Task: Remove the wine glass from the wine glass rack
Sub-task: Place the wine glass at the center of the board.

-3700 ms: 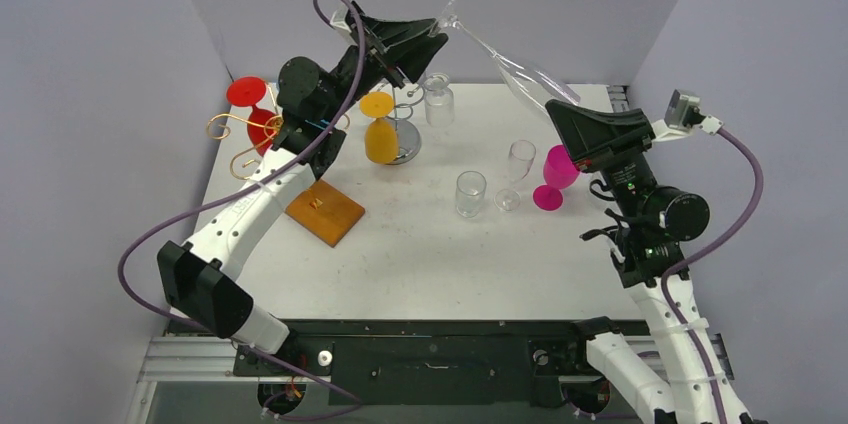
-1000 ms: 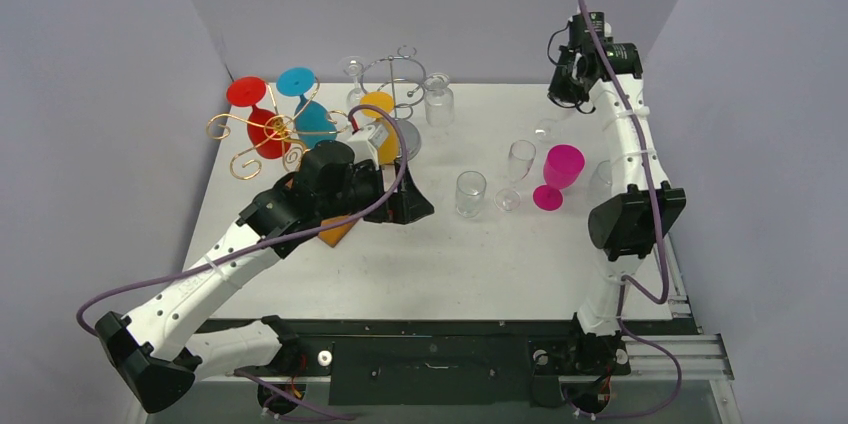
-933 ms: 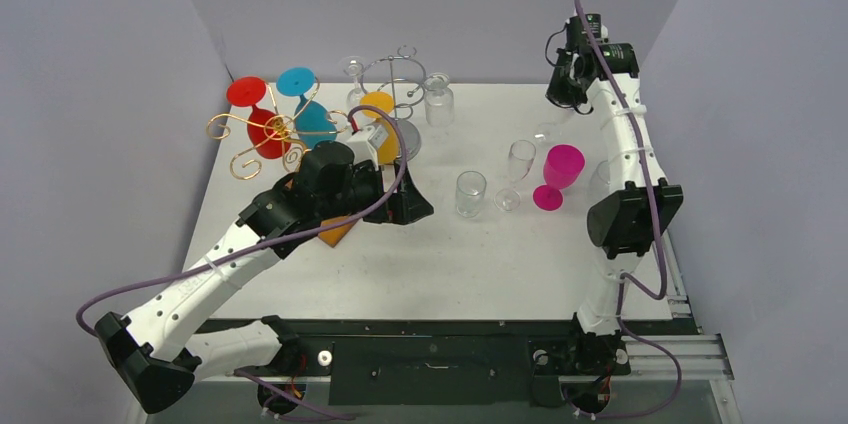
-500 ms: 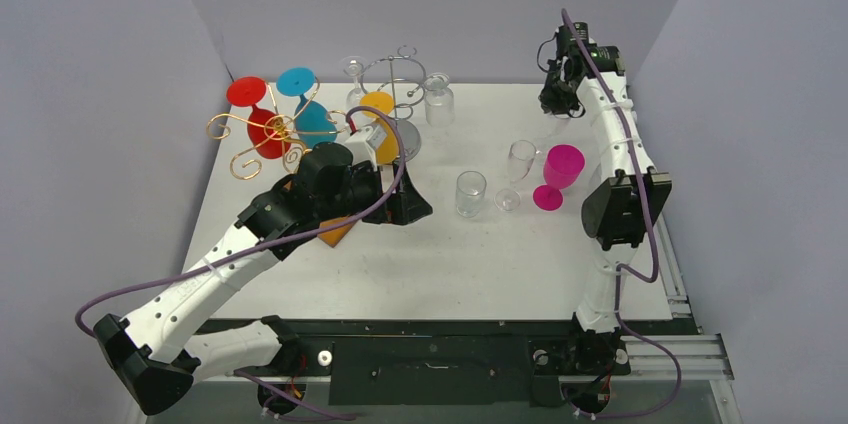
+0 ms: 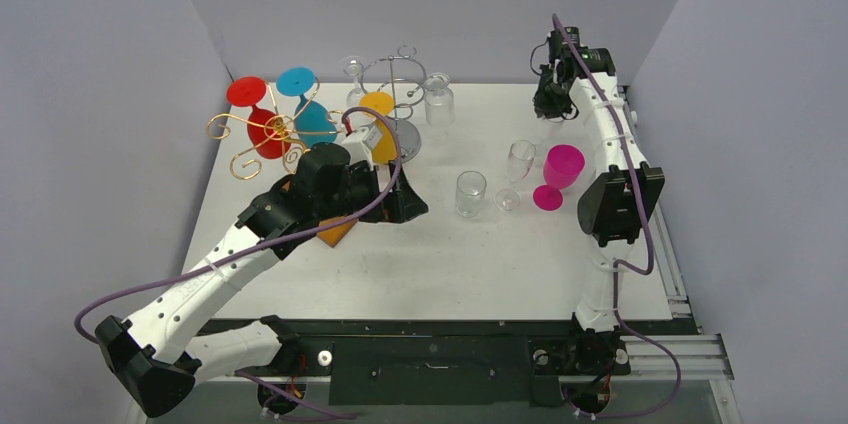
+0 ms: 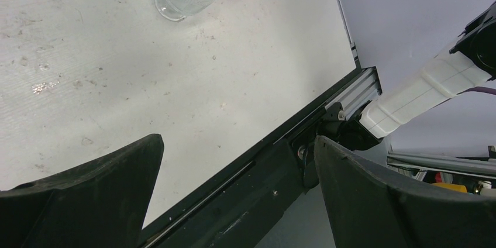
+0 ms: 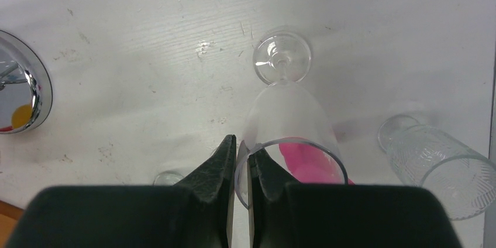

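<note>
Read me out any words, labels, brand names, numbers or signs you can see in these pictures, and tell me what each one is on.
None: no word, number, logo or sign can be read in any view.
The clear wine glass, the pink wine glass, the tumbler and the table carry no labels.
Any print on the arms is too small to tell.

My left gripper (image 5: 412, 206) came down from the wire rack (image 5: 411, 140) to low over the table (image 5: 450, 254), my right gripper (image 7: 241, 144) carried the clear wine glass (image 7: 289, 113) to the far right corner, then edged left.
</note>
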Controlling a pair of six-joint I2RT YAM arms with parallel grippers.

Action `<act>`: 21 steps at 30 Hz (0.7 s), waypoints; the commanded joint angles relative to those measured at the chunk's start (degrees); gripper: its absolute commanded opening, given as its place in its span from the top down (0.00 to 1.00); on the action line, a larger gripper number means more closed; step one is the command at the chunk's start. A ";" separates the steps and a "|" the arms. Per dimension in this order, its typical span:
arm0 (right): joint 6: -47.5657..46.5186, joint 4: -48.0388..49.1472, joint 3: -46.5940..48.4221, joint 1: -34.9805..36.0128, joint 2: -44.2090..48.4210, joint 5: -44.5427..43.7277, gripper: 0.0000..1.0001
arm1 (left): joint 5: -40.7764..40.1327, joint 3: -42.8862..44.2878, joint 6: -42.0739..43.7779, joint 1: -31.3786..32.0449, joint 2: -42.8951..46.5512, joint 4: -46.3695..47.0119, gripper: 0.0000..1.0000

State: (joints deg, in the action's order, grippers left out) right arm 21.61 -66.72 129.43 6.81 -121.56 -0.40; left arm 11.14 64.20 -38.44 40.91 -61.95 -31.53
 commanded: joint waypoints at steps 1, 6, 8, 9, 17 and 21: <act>-0.36 -0.80 1.06 0.22 -1.38 -0.08 1.00 | 1.12 0.13 0.87 -1.08 1.54 2.73 0.00; -0.14 -1.11 1.99 0.16 -1.38 -0.39 0.94 | 1.85 -0.26 0.97 -1.91 1.59 2.93 0.00; 0.01 -1.40 2.79 0.09 -1.26 -0.77 0.88 | 1.95 -0.29 0.94 -2.03 1.57 3.00 0.00; 0.06 -1.53 3.17 0.03 -1.17 -0.93 0.85 | 1.95 -0.26 0.92 -2.09 1.44 3.03 0.00; 0.23 -1.85 6.17 -0.99 -0.40 -0.66 0.70 | 2.30 -0.55 0.43 -2.32 1.31 3.60 0.00; 0.26 -1.61 6.64 -1.01 0.14 -1.31 0.63 | 2.30 -0.66 0.25 -2.35 1.37 3.43 0.00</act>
State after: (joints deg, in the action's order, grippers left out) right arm 21.67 -68.20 133.58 6.28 -122.91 -0.45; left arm 12.64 63.46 -38.48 38.87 -61.71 -30.57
